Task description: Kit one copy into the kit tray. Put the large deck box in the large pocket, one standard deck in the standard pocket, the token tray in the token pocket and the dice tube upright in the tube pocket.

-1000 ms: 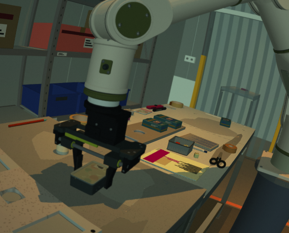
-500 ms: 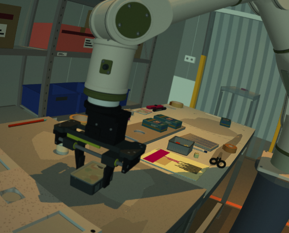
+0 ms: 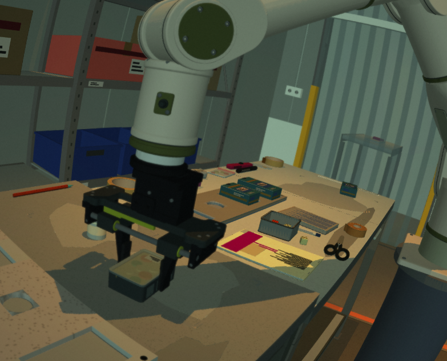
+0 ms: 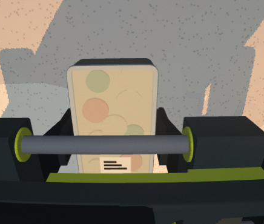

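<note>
My gripper (image 3: 144, 268) (image 4: 113, 136) stands low over the bench, straddling the token tray (image 3: 136, 274) (image 4: 112, 116), a dark shallow box with a clear lid over pale round tokens and a small label. The tray rests on the bench top in the arm's shadow. The kit tray (image 3: 29, 303) lies at the near left, with a round tube pocket (image 3: 17, 304) and rectangular pockets showing. Two teal deck boxes (image 3: 250, 190) sit on a board at the far side, and another small one (image 3: 348, 189) farther right. My gripper is closed on the token tray by its long sides.
A grey bin (image 3: 279, 225) of small parts stands right of centre, beside a perforated board (image 3: 311, 219), a yellow sheet (image 3: 270, 252), scissors (image 3: 337, 250) and tape rolls (image 3: 355, 229). A red pencil (image 3: 41, 190) lies at the far left. The bench edge drops off at the near right.
</note>
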You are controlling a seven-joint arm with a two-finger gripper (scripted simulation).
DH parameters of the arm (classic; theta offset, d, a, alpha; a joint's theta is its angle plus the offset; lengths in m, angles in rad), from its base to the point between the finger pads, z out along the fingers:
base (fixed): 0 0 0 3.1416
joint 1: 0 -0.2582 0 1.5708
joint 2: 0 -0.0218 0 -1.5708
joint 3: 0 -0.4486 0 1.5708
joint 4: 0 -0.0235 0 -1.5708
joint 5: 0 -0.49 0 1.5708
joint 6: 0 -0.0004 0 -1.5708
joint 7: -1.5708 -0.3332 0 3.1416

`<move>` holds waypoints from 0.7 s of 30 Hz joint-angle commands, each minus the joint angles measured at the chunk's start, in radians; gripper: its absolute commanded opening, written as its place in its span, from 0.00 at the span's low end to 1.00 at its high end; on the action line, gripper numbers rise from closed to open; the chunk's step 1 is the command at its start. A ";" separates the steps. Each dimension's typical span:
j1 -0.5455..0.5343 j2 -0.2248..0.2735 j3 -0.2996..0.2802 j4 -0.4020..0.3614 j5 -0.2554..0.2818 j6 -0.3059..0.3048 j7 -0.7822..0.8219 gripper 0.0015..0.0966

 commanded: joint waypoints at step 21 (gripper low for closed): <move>0.006 -0.036 -0.009 -0.014 -0.014 0.046 0.009 0.03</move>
